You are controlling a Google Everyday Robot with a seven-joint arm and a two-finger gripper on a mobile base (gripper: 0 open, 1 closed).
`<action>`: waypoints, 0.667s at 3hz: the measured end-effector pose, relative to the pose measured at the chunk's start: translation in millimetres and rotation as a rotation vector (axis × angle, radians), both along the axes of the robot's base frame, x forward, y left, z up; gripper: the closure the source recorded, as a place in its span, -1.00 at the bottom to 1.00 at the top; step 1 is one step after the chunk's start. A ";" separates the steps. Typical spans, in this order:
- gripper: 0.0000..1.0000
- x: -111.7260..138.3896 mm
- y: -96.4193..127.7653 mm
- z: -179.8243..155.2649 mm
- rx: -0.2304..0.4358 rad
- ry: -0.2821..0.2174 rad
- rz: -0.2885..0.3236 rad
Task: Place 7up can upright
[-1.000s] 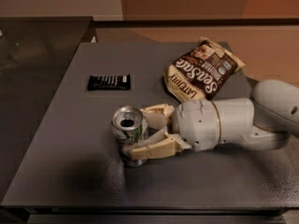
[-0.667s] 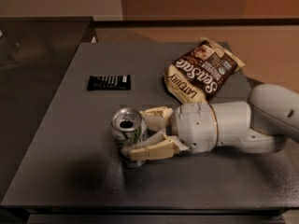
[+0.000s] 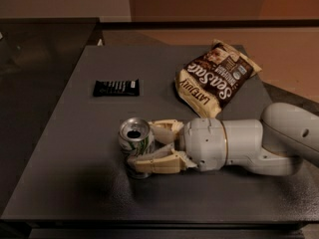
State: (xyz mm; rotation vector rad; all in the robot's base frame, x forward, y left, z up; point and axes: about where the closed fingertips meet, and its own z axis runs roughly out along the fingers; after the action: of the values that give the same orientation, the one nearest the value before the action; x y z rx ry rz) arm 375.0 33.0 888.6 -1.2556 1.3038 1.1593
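The 7up can (image 3: pixel 135 139) stands about upright on the grey table (image 3: pixel 75 148), near its front middle. Its silver top with the open pull-tab hole faces up, and green print shows on its side. My gripper (image 3: pixel 142 146) reaches in from the right, low over the table. One cream finger (image 3: pixel 165 130) lies behind the can and the other (image 3: pixel 155 162) in front of it. The fingers are opening around the can's body. The can's lower right side is hidden by the fingers.
A brown-and-cream snack bag (image 3: pixel 215 78) lies at the back right of the table. A flat black wrapped bar (image 3: pixel 116 87) lies at the back left. My white arm (image 3: pixel 249 146) covers the front right. A darker counter (image 3: pixel 40 49) adjoins on the left.
The can stays where it was. The fingers have been opening, and the rear part of the arm has shifted slightly.
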 end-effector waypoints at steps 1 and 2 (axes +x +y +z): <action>-0.76 -1.0 1.9 0.8 -0.002 -0.003 0.004; -1.00 -2.0 3.7 1.7 -0.003 -0.005 0.007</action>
State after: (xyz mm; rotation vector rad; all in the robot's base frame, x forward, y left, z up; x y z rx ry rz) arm 373.0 36.7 890.2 -1.2657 1.2991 1.1591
